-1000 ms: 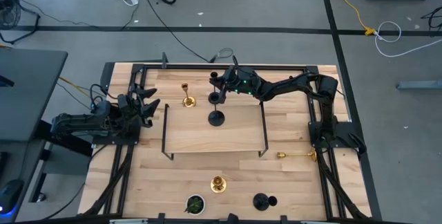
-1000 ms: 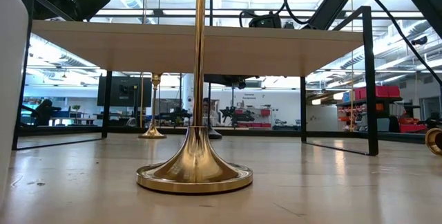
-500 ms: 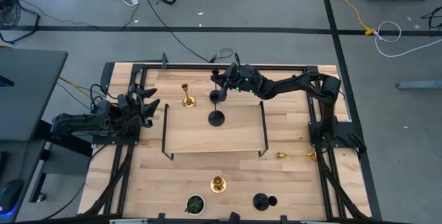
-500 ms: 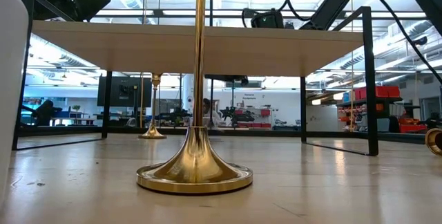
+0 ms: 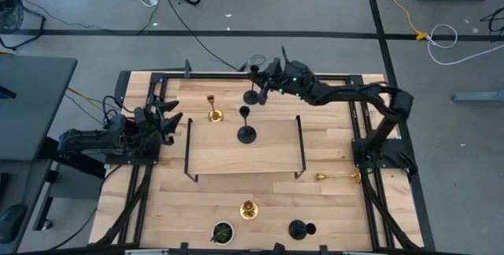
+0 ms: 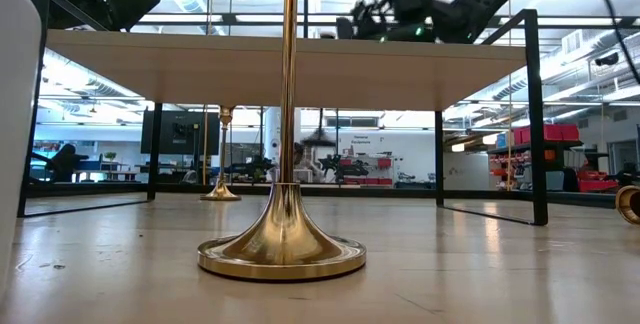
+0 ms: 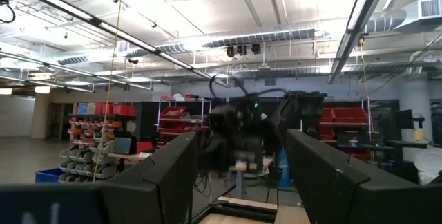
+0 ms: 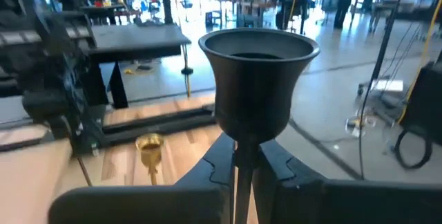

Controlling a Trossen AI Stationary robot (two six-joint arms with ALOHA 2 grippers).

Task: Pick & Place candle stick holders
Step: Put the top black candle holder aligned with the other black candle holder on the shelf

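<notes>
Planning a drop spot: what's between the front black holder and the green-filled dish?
Only bare tabletop, in the high view, between the black holder and the green-filled dish; a gold holder stands just beyond.

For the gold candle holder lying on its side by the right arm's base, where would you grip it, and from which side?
Grip the gold holder mid-stem, coming straight down from above. It lies flat, its thin stem runs left-right, and the base flares at its right end, so fingers should probably close across the stem.

table (image 5: 331, 208): pale wood | gold holder (image 6: 282, 244): glossy metal | black holder (image 8: 257, 79): matt
</notes>
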